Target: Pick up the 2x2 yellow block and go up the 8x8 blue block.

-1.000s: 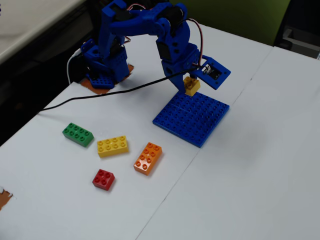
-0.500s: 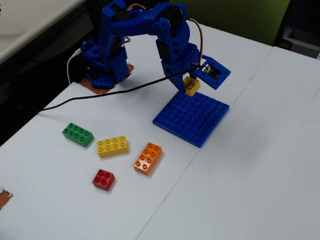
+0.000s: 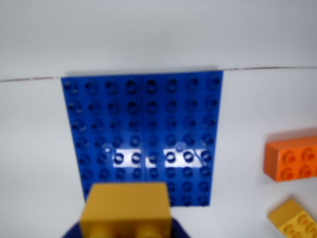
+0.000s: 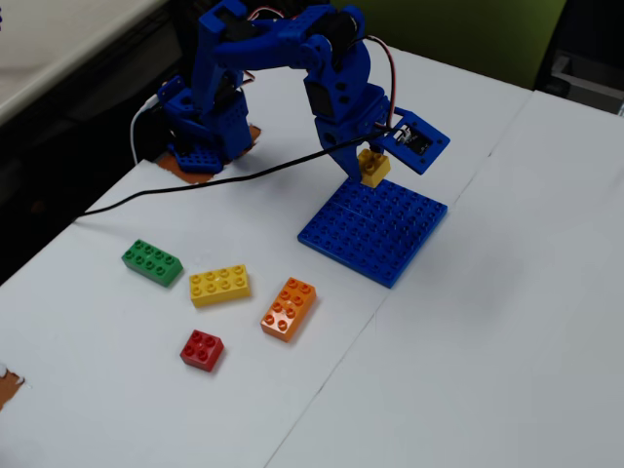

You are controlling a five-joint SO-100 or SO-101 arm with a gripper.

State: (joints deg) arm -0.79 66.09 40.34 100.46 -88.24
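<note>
My gripper (image 4: 371, 168) is shut on the 2x2 yellow block (image 4: 372, 167) and holds it in the air just above the far edge of the 8x8 blue block (image 4: 373, 231). In the wrist view the yellow block (image 3: 126, 209) fills the bottom centre, blurred, in front of the near edge of the blue baseplate (image 3: 143, 134), with blue gripper parts at both of its lower corners. The plate lies flat on the white table and carries nothing.
In the fixed view a green brick (image 4: 152, 262), a longer yellow brick (image 4: 219, 285), an orange brick (image 4: 289, 308) and a red brick (image 4: 202, 350) lie left of the plate. The wrist view shows the orange brick (image 3: 292, 158) and the yellow one (image 3: 294, 218) at right. A black cable (image 4: 195, 187) crosses the table.
</note>
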